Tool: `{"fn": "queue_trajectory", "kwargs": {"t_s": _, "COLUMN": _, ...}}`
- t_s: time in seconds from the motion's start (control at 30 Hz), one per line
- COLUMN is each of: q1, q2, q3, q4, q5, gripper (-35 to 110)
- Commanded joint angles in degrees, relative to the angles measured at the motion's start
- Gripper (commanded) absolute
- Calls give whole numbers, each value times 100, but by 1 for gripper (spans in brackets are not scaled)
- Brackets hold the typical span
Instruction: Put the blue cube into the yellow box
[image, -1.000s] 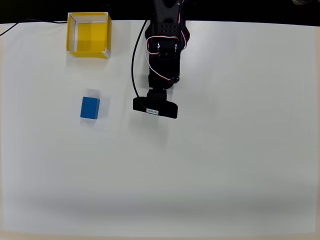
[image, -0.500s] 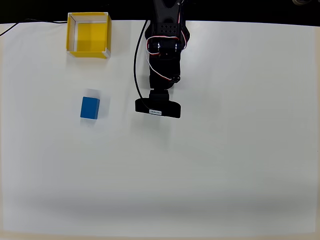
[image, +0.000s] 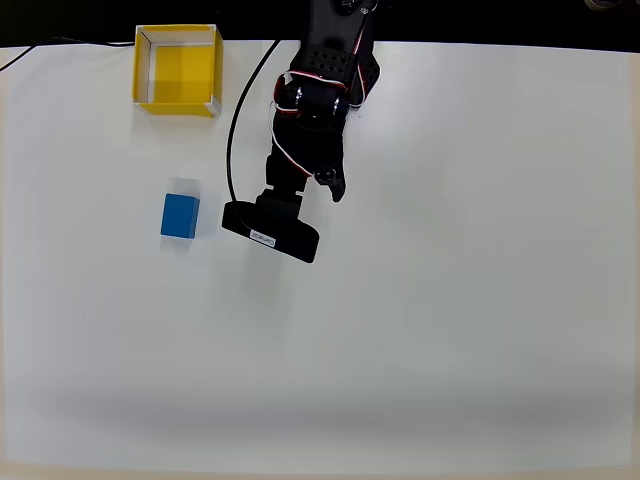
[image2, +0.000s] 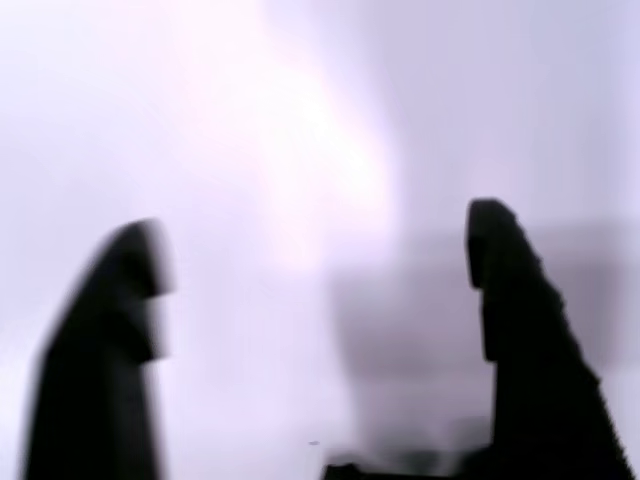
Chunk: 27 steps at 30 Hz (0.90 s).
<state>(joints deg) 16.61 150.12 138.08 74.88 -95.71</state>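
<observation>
The blue cube (image: 180, 216) rests on the white table at the left in the overhead view. The yellow box (image: 177, 69) stands open-topped at the table's far left corner, with its floor bare. My black arm reaches down from the top middle, and its wrist camera bar (image: 271, 232) hangs just right of the cube, angled toward it. In the blurred wrist view my gripper (image2: 318, 255) is open, its two dark fingers (image2: 522, 330) wide apart over bare white table with nothing between them.
A black cable (image: 233, 130) loops from the arm's base down to the wrist. The white table (image: 450, 300) stretches wide to the right and front. A dark strip runs along the table's far edge.
The arm has swung toward the left; the wrist bar moved from about the middle toward the cube and tilted. Cube and box have not moved.
</observation>
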Motion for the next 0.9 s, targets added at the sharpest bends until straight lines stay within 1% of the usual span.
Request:
{"fn": "queue_trajectory", "kwargs": {"t_s": 0.0, "q1": 940, "q2": -721, "q3": -1354, "q4": 88, "q5": -606, "gripper": 46}}
{"fn": "queue_trajectory", "kwargs": {"t_s": 0.17, "q1": 1925, "q2": -1837, "q3": -2268, "q4": -44, "q5": -1529, "gripper": 50}}
{"fn": "queue_trajectory", "kwargs": {"t_s": 0.37, "q1": 2892, "q2": -3164, "q3": -3199, "q4": -756, "q5": -2303, "gripper": 53}}
{"fn": "queue_trajectory", "kwargs": {"t_s": 0.53, "q1": 3393, "q2": -4157, "q3": -3674, "q4": -1529, "q5": -2558, "gripper": 54}}
{"fn": "queue_trajectory", "kwargs": {"t_s": 0.67, "q1": 3630, "q2": -4843, "q3": -4104, "q4": -1767, "q5": -2672, "gripper": 55}}
{"fn": "queue_trajectory", "kwargs": {"t_s": 0.87, "q1": 3700, "q2": -5581, "q3": -4421, "q4": -2101, "q5": -2663, "gripper": 54}}
